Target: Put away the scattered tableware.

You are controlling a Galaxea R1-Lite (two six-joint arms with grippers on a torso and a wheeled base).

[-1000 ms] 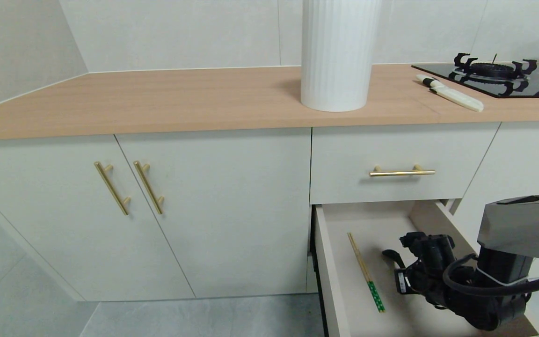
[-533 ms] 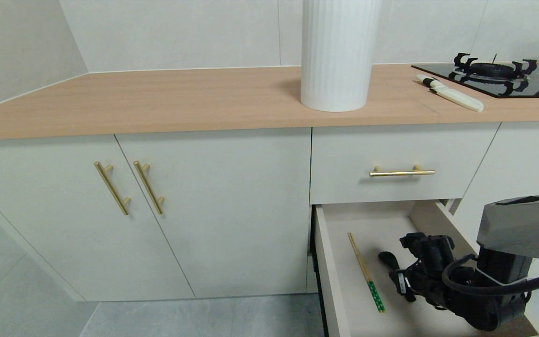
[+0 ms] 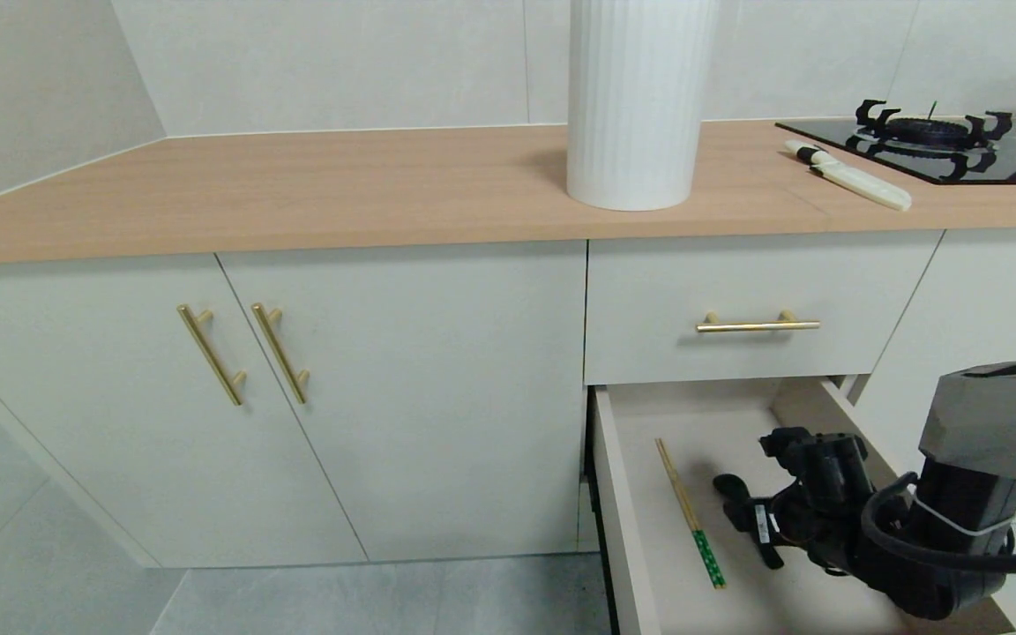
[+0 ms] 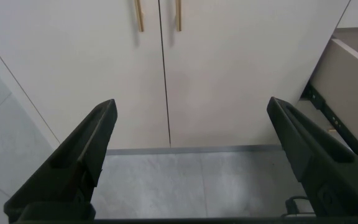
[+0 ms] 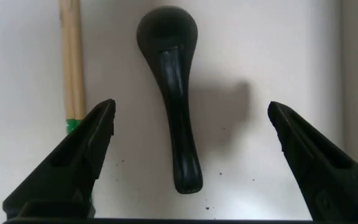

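Note:
A black spoon (image 3: 728, 484) lies on the floor of the pulled-out lower drawer (image 3: 618, 494), beside a pair of wooden chopsticks (image 3: 689, 516) with green ends. My right gripper (image 3: 768, 529) hangs just over the spoon inside the drawer. In the right wrist view the spoon (image 5: 169, 93) lies free between the wide-open fingers of that gripper (image 5: 190, 111), with the chopsticks (image 5: 72, 62) alongside. A white-sheathed knife (image 3: 847, 175) rests on the wooden counter near the hob. My left gripper (image 4: 191, 118) stands open and empty low in front of the cabinet doors (image 4: 160, 62).
A tall white ribbed vase (image 3: 636, 106) stands on the counter (image 3: 296, 185) above the drawers. A black gas hob (image 3: 940, 145) sits at the far right. The upper drawer, with a gold handle (image 3: 758, 325), is closed above the open one.
The black spoon has gone from my right gripper's hold to lying on the drawer floor. The right arm has risen slightly.

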